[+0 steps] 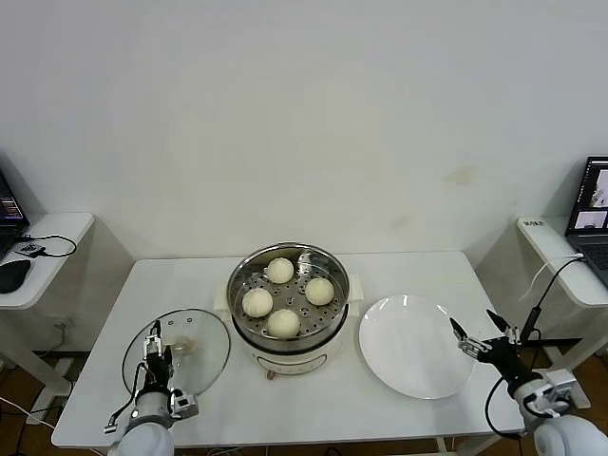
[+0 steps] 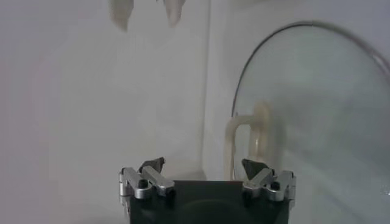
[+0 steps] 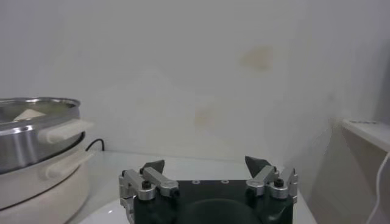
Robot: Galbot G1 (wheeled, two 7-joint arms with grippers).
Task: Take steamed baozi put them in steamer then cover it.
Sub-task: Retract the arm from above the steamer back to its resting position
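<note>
White table [image 1: 104, 313], four smooth cream baozi [image 1: 283, 323] in shiny steamer [image 1: 245, 332]

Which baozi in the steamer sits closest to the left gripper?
The baozi on the tray's left side; the other three lie farther from the left gripper.

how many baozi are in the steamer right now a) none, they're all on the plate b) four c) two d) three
b, the head view shows four baozi on the perforated tray inside the steamer, while the white plate beside it holds none and the cover lies flat on the table.
</note>
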